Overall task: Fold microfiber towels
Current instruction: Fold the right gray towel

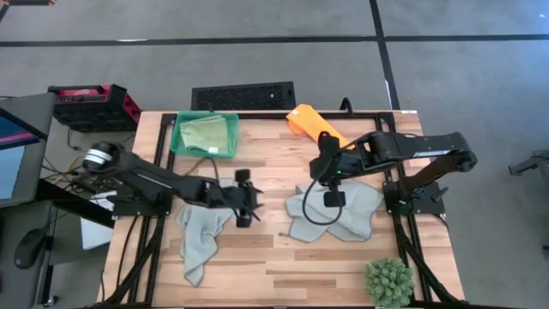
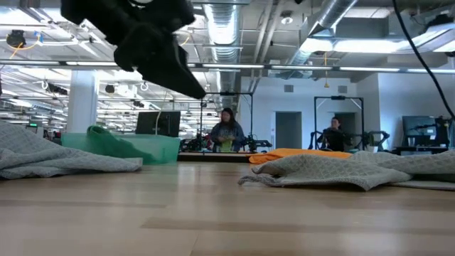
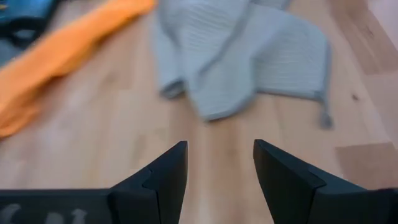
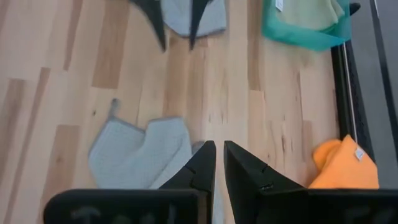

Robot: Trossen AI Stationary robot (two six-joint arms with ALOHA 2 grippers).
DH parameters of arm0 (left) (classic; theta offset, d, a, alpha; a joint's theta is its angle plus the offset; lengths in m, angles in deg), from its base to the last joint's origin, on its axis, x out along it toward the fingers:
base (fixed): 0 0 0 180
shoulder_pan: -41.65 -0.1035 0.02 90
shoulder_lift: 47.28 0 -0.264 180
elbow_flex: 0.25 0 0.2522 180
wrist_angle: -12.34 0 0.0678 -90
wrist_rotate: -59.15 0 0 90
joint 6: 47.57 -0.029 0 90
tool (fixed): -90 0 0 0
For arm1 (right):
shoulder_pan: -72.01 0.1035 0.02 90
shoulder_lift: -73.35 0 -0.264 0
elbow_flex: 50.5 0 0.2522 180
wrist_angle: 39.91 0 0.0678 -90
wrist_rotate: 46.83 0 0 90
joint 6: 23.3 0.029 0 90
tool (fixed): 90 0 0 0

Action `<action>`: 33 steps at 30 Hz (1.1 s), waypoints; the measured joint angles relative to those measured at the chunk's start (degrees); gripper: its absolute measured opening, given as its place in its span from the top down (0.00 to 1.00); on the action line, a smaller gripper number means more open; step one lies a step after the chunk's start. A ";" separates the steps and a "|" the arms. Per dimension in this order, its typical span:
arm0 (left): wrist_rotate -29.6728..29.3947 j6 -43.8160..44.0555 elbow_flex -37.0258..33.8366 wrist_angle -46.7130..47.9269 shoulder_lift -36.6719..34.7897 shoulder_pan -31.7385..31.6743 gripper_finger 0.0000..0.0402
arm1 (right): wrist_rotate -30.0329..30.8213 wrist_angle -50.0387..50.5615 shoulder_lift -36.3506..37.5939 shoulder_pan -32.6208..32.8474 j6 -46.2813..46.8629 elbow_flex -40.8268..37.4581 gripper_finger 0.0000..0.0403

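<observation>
Hands first: neither holds cloth, so by my judgement the folding has hardly begun. Across the worktop, the largest thing in play is the crumpled grey towel on the right, lying in a loose heap; the second grey towel lies rumpled on the left near the front edge. Next, the orange towel lies bunched at the back edge, and the light green towel sits in the green tray at the back left. All but the light green one look unfolded, so nearly everything is left to do. Left hand hangs above bare wood between the two grey towels, its fingers partly open and empty. Right hand hovers over the right grey towel, fingers nearly together with a thin gap, gripping nothing as far as its wrist view shows.
</observation>
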 joint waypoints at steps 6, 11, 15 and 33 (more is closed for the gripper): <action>2.72 -0.02 8.61 0.03 12.97 2.55 0.56 | 0.00 0.25 0.60 0.92 0.00 -0.06 0.86; 6.07 -0.45 17.16 2.24 20.49 3.76 0.56 | 0.07 2.12 0.04 0.89 0.70 -0.05 0.86; 7.78 -0.82 22.19 3.86 23.96 4.63 0.56 | 0.02 2.38 -0.04 0.95 1.09 -0.01 0.86; 8.68 3.76 24.07 -1.77 31.99 5.90 0.56 | -1.75 5.36 -0.02 9.33 1.59 -0.01 0.86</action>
